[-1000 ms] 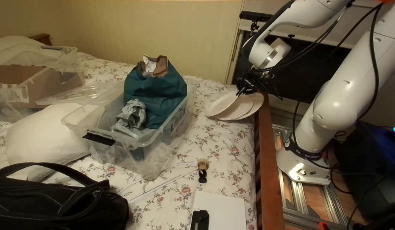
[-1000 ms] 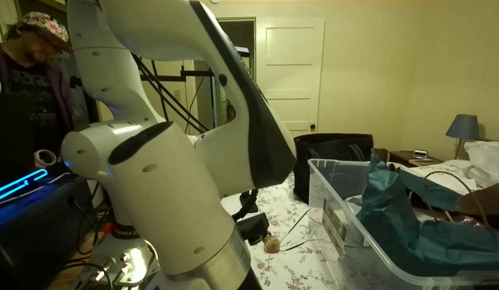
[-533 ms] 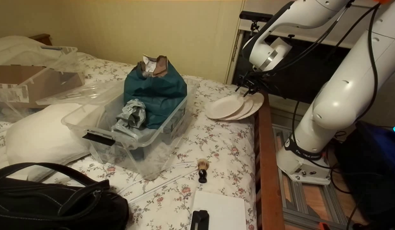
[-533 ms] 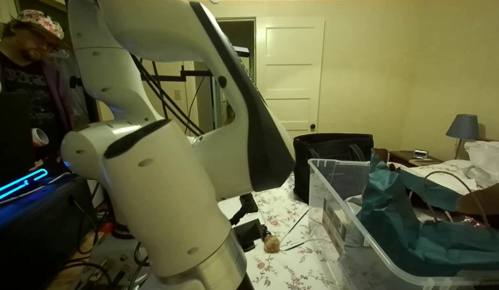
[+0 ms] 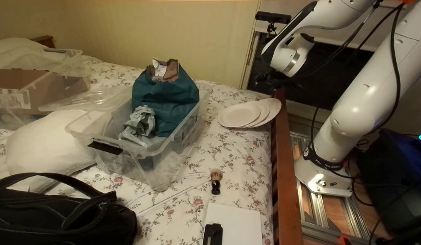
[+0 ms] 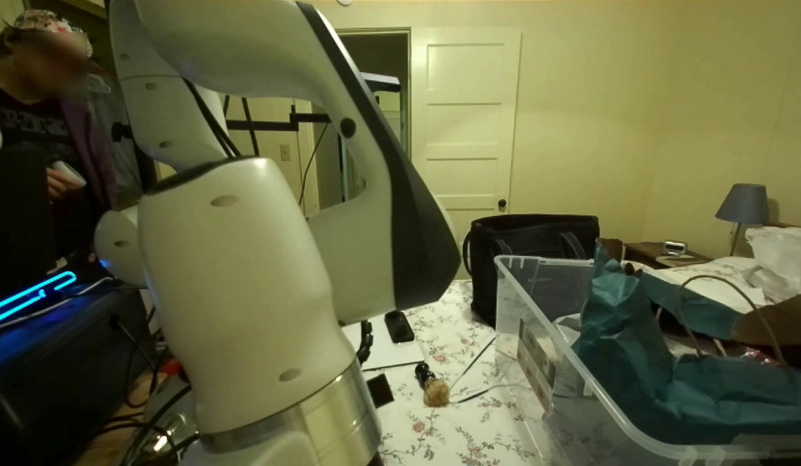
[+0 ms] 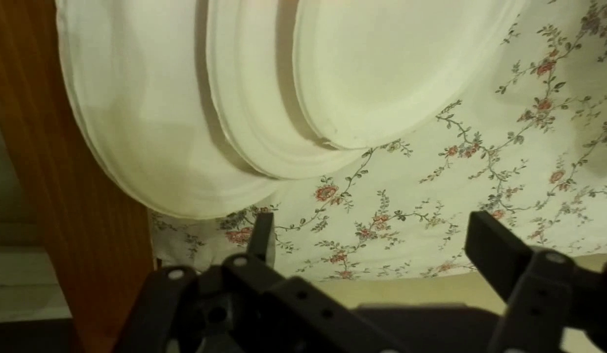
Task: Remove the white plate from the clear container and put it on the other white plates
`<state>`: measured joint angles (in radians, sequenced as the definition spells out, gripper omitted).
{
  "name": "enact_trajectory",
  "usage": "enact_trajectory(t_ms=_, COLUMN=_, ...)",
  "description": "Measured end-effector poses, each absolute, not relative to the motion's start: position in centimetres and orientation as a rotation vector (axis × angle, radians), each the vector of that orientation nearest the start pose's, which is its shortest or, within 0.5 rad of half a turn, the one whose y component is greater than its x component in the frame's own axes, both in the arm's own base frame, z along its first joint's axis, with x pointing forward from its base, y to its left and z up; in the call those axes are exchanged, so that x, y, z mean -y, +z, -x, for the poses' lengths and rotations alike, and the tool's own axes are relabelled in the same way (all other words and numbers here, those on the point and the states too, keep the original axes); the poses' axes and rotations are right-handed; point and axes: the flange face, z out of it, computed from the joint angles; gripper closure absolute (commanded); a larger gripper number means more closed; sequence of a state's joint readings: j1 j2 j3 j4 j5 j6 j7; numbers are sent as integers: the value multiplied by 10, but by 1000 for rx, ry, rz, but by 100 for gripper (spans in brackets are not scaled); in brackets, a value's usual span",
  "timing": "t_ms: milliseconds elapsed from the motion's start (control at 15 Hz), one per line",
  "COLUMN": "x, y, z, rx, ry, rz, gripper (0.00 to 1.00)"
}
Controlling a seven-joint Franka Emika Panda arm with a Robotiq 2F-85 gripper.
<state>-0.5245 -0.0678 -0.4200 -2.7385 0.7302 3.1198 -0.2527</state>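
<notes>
Floral bedspread (image 5: 237, 153), white plates (image 5: 238, 115) by wooden rail (image 5: 285, 163), teal bag (image 5: 166, 98) in clear container (image 5: 129, 166) — tool (image 7: 373, 234) spread

Overlapping plates (image 5: 249, 114) lie on the bed (image 5: 231, 149) near a bin (image 5: 169, 163), the lowest (image 7: 146, 122) reaching over the rail (image 5: 288, 180).

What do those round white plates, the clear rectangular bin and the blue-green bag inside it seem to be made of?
Round white plates: perhaps paper or foam, I can't tell which; matte, with thin, slightly uneven rims.
Clear rectangular bin: probably rigid plastic, fairly glossy; its walls are see-through and its rim catches light.
Blue-green bag: most likely paper, dull-finished; stiff creases, brown where its inside shows.
</notes>
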Motion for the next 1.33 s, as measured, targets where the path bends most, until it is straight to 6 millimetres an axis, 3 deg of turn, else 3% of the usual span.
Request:
enact_trajectory(t_ms=400, x=364, y=323, z=-215, rx=-1773, ry=-872, rz=2548, gripper=0)
enact_trajectory(t_ms=800, x=346, y=406, z=-223, rx=-1322, ry=-987, rz=2773, gripper=0)
enact_trajectory(t_ms=1067, x=323, y=468, z=-205, rx=-1049, ry=-973, rz=2967, gripper=0)
enact_trajectory(t_ms=1333, x=294, y=501, z=-166, rx=-875, ry=-778, rz=3080, gripper=0)
